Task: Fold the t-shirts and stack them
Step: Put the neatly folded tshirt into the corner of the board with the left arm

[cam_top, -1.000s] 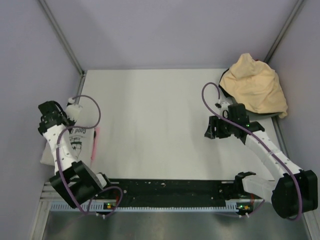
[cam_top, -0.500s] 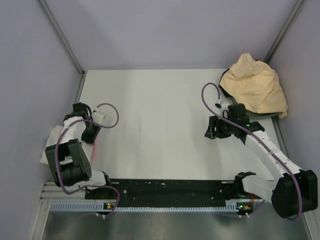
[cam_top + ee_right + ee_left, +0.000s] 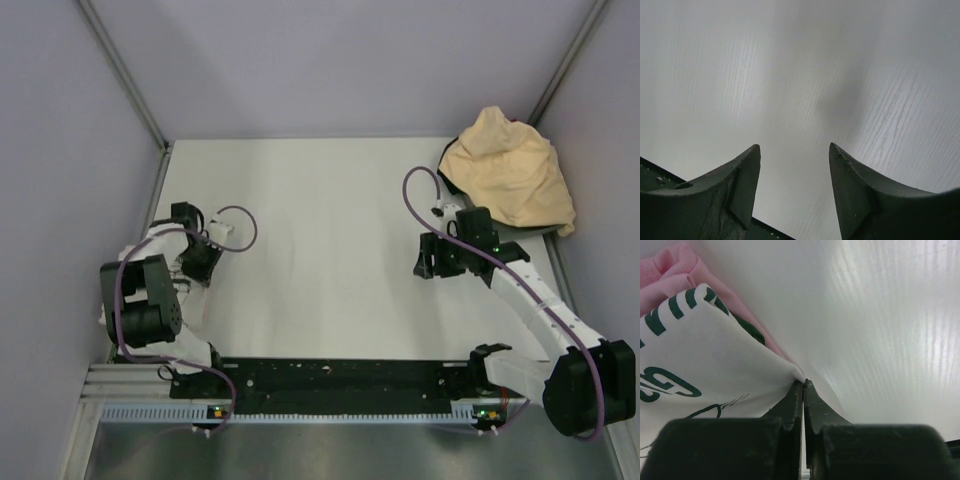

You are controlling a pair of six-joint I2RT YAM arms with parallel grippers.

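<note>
The white t-shirt (image 3: pixel 705 355) with dark green lettering lies at the table's left edge on top of the pink t-shirt (image 3: pixel 670 275). My left gripper (image 3: pixel 804 382) is shut, and a corner of the white t-shirt is drawn to a point at its tips. In the top view this gripper (image 3: pixel 195 262) is low over the left of the table and the arm hides most of that stack. The pale yellow-tan t-shirt (image 3: pixel 510 175) lies crumpled at the back right. My right gripper (image 3: pixel 418 256) is open and empty above bare table, as its wrist view (image 3: pixel 795 150) shows.
The white table (image 3: pixel 320 200) is walled by grey panels at the back and both sides. A dark cloth edge (image 3: pixel 447 160) shows under the yellow-tan t-shirt. The black rail (image 3: pixel 330 378) with the arm bases runs along the near edge.
My left gripper has swung from the far left over the stack toward the right, onto the table. The right arm has not moved.
</note>
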